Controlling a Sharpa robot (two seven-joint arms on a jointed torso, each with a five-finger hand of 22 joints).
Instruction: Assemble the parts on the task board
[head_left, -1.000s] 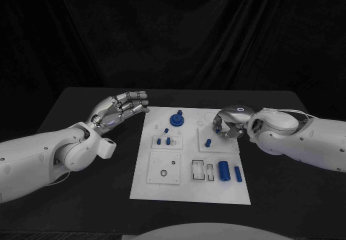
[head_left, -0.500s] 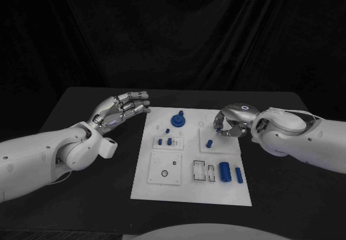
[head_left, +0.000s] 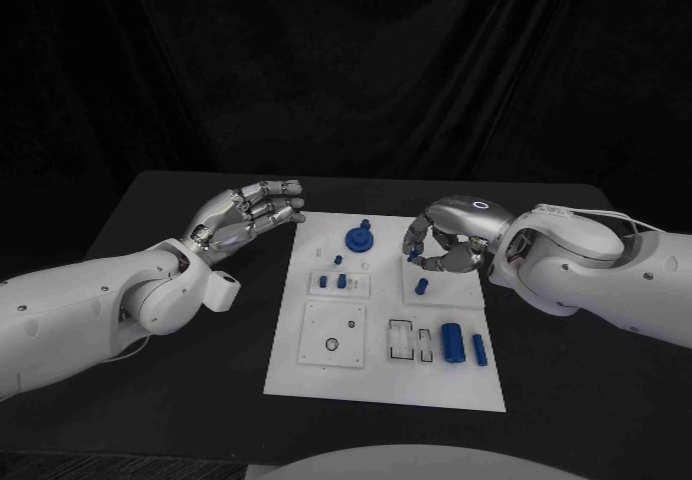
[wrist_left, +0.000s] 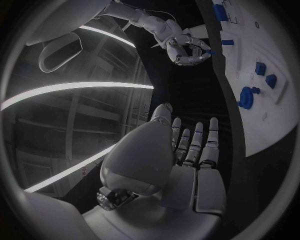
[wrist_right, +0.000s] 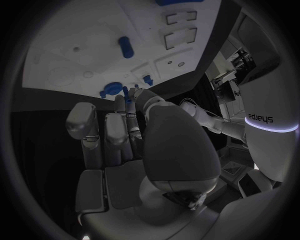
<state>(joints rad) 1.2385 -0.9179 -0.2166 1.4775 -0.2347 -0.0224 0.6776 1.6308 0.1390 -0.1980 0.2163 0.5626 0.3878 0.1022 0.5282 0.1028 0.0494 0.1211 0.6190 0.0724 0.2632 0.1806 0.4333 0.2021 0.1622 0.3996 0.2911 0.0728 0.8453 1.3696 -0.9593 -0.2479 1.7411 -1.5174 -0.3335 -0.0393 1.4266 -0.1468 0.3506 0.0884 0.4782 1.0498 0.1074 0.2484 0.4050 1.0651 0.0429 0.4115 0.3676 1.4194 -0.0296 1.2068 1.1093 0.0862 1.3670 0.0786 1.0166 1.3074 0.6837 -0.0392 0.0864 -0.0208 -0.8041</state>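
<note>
The board (head_left: 382, 375) lies mid-frame; my right hand (head_left: 440, 245) hangs over its upper right, seemingly pinching a small blue peg (wrist_left: 211, 52). I'd lower slowly, peg upright. Left hand (head_left: 245, 215) idles, empty.

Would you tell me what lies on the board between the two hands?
In the head view, the blue gear-like part stands on the task board between the left hand and the right hand.
</note>
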